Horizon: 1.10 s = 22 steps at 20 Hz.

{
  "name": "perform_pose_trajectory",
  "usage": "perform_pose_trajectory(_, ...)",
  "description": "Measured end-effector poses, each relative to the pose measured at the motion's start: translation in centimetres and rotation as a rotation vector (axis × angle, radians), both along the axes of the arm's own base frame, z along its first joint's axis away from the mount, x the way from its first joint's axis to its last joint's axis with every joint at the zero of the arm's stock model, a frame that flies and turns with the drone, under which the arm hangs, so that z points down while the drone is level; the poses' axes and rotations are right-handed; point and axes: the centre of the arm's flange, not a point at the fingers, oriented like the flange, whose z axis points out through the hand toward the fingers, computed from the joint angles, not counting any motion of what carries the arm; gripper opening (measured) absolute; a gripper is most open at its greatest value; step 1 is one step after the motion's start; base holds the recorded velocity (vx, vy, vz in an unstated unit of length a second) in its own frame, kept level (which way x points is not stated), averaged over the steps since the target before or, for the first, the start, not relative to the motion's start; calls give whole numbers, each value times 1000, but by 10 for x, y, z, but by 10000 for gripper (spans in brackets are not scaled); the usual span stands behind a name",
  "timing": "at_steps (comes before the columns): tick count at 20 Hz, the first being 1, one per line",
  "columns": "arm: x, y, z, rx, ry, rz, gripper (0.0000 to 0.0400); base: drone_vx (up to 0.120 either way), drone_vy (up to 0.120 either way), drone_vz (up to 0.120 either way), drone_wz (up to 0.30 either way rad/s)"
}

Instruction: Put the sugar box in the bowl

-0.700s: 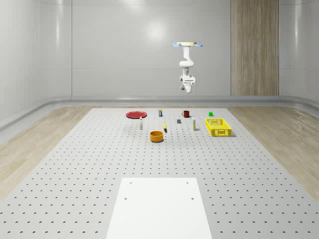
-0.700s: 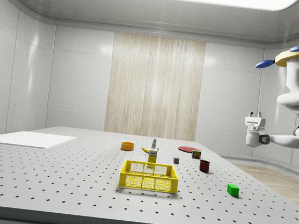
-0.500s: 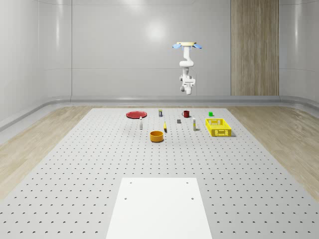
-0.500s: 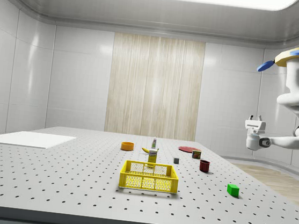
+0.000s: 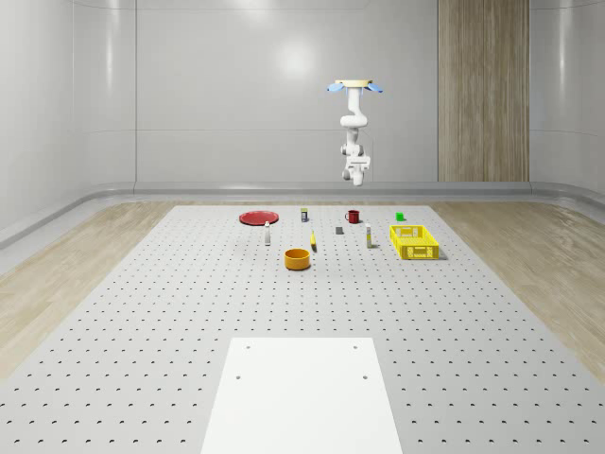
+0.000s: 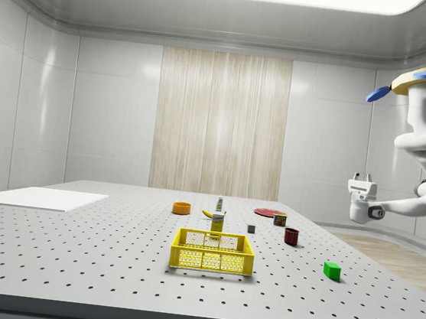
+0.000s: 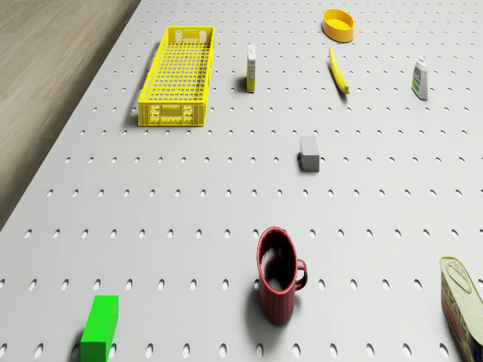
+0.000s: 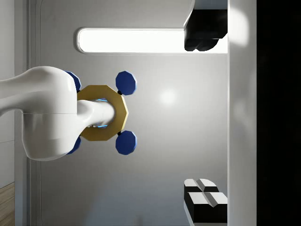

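Note:
The sugar box [image 5: 368, 239] is a small white and yellow carton standing upright on the table, beside the yellow crate [image 5: 414, 241]. I also see the box [image 7: 250, 68] from the drone and the box [image 6: 217, 223] behind the crate from the side. The orange bowl [image 5: 298, 258] sits nearer the table's middle, bowl [image 7: 339, 24], bowl [image 6: 182, 208]. The drone [image 5: 355, 86] hovers high over the table's far edge, near the red mug. My gripper [image 6: 362, 179] hangs well above the table, pointing upward, open and holding nothing; gripper [image 8: 207, 117] faces the drone's underside.
On the table stand a red mug [image 7: 278, 275], a green block [image 7: 100, 326], a grey block [image 7: 309, 153], a banana [image 7: 339, 72], a bottle [image 7: 420, 78], a tin [image 7: 462, 298] and a red plate [image 5: 258, 218]. A white pad [image 5: 302, 392] lies at the near end.
The arm's hand has sunk a little and turned at the wrist. The drone has shifted only slightly. Nothing on the table has moved.

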Motion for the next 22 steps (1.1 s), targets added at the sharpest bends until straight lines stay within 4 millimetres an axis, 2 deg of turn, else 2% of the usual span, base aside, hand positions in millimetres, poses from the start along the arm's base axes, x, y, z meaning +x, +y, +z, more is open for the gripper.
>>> perform_pose_trajectory(2,0,0,4,0,-2,0,400,20,0,0,0)
perform_pose_trajectory(22,0,0,12,-2,-17,0,400,120,0,0,0)
